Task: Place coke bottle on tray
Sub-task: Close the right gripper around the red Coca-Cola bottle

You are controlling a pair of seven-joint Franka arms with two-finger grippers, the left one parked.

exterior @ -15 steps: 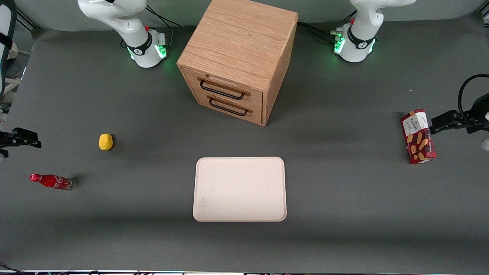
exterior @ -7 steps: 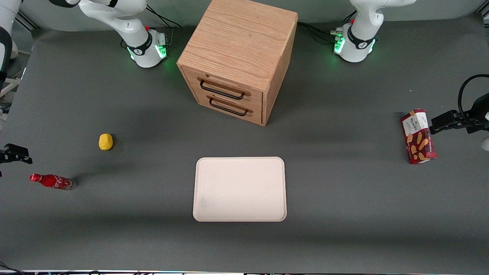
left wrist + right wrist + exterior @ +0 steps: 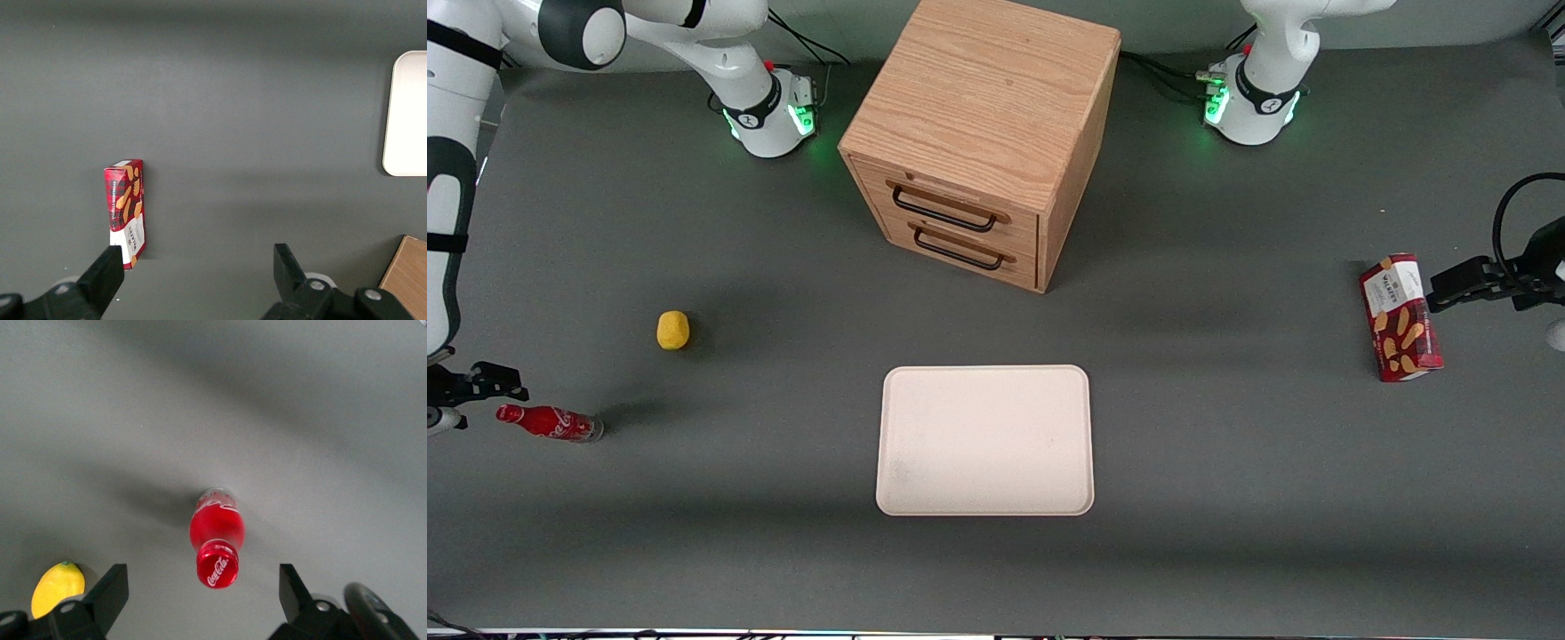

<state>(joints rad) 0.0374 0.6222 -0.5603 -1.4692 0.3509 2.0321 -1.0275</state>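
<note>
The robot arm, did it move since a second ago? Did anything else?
Yes. The end effector came nearer the front camera, down toward the coke bottle, and now hangs open just above its cap. It holds nothing. The bottle, lemon, tray, drawers and snack box stayed put.

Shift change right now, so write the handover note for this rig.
Pincer: open, empty, hovering above the coke bottle at the working arm's end of the table.
Coke bottle: on the table, upright, nearer the front camera than the lemon.
Tray: bare, mid-table, in front of the wooden drawer cabinet.
Done: approach only.
Left: descend, grasp, carry, place on tray.
</note>
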